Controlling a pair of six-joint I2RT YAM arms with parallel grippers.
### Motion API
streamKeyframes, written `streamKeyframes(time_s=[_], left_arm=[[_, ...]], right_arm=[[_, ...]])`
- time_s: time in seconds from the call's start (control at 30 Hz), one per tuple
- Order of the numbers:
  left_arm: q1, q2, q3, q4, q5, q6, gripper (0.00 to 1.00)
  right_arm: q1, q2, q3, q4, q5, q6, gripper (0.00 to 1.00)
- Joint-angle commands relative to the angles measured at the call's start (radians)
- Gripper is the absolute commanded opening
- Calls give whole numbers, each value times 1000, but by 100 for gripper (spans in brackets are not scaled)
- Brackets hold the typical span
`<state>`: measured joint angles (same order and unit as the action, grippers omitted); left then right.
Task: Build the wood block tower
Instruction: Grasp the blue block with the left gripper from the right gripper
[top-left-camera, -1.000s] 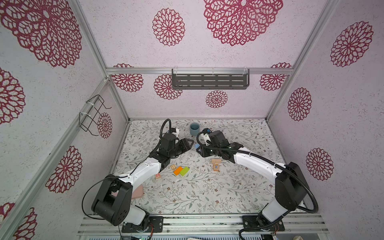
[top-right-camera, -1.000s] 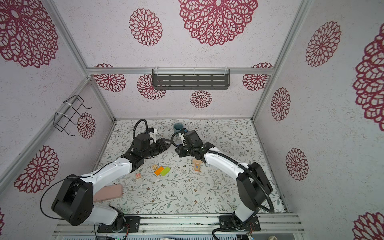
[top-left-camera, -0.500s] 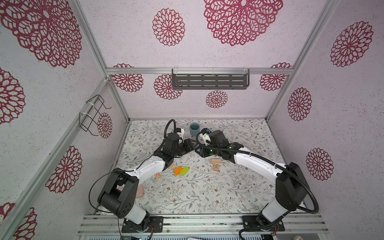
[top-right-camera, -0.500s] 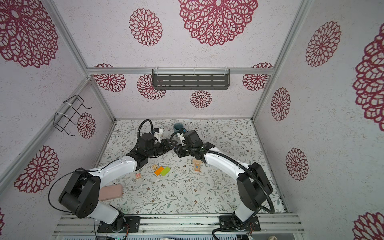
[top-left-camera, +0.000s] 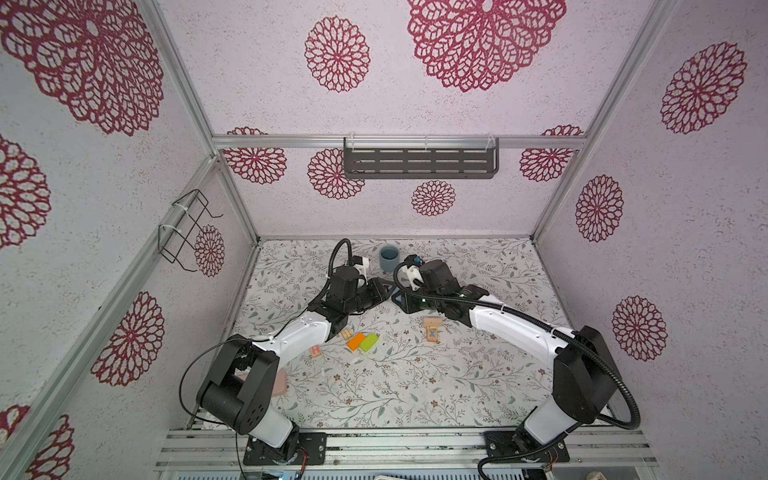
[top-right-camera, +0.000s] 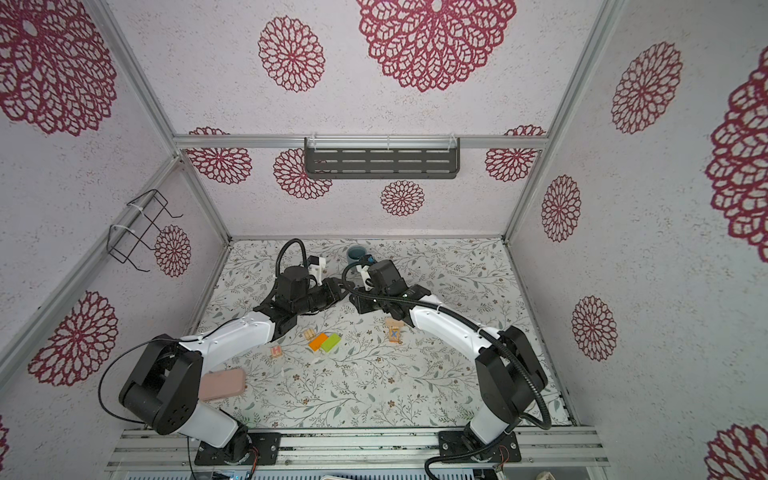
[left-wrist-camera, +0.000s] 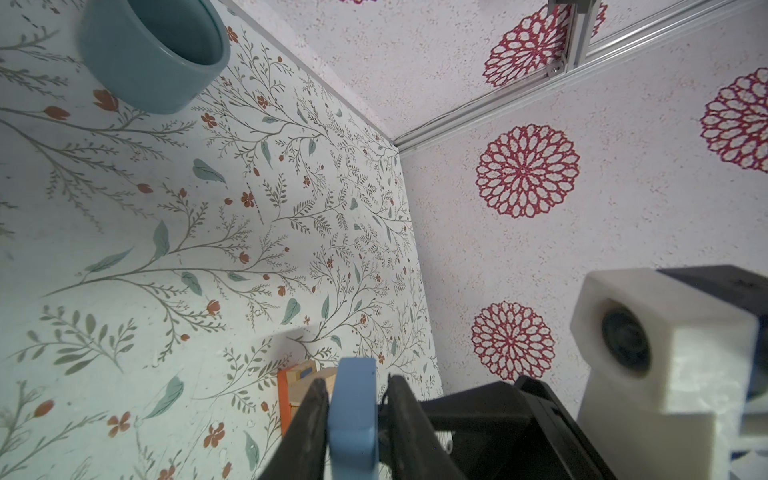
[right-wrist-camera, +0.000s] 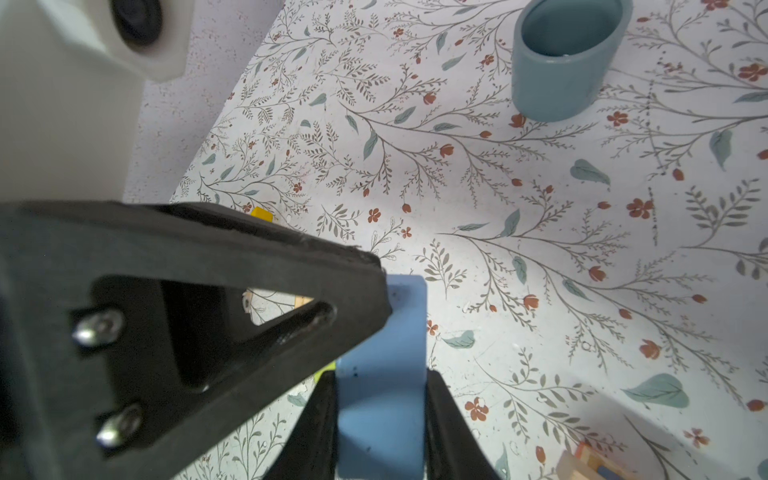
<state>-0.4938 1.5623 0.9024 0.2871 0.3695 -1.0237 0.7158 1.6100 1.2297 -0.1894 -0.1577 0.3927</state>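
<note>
Where the two arms meet over the far middle of the table (top-left-camera: 374, 395), I see the blue block (right-wrist-camera: 386, 324) caught between both claws, well apart from the other blocks. Right claw (right-wrist-camera: 380, 374): in the right wrist view its two black fingers (right-wrist-camera: 320, 419) press flat on opposite sides of the block, a firm grip. Left claw (left-wrist-camera: 355, 380): in the left wrist view its fingers (left-wrist-camera: 309, 424) flank the narrow edge of the same block. One lies against it, the other stands just beside it with a thin dark line between, so I cannot tell whether this claw grips or merely brackets the block. In both top views the claws stand tip to tip, near the grey-blue cup (top-left-camera: 389, 257), which is upright by the back wall. Toward the near edge, an orange block (top-left-camera: 356, 340) and a green block (top-left-camera: 369, 342) lie flat, touching along their long sides. A pale letter cube (top-left-camera: 346, 333) sits just beside the orange block, under the left forearm. A second cube with a red letter (top-left-camera: 316, 353) lies a little apart, nearer the left arm's base. Beside the right forearm, a tan block (top-left-camera: 432, 322) touches a cube marked with a blue X (top-left-camera: 432, 335); I cannot tell whether one rests on the other. A yellow corner (right-wrist-camera: 261, 215) shows behind the left claw's finger. The pink case (top-right-camera: 222, 383) lies flat at the near left, against the left arm's base.
</note>
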Motion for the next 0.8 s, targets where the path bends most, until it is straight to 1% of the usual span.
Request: streamKeyframes(time_s=[0.0, 0.23, 0.7, 0.77], left_arm=[[-9, 11, 1, 38, 16, -12, 30], [-15, 13, 6, 37, 22, -12, 31], [-23, 41, 27, 30, 25, -13, 18], [-23, 39, 29, 23, 23, -10, 17]], right_arm=[[-10, -49, -8, 32, 33, -12, 27], [-12, -45, -3, 41, 20, -11, 27], [-18, -45, -10, 51, 20, -11, 27], [-18, -45, -11, 50, 17, -11, 29]])
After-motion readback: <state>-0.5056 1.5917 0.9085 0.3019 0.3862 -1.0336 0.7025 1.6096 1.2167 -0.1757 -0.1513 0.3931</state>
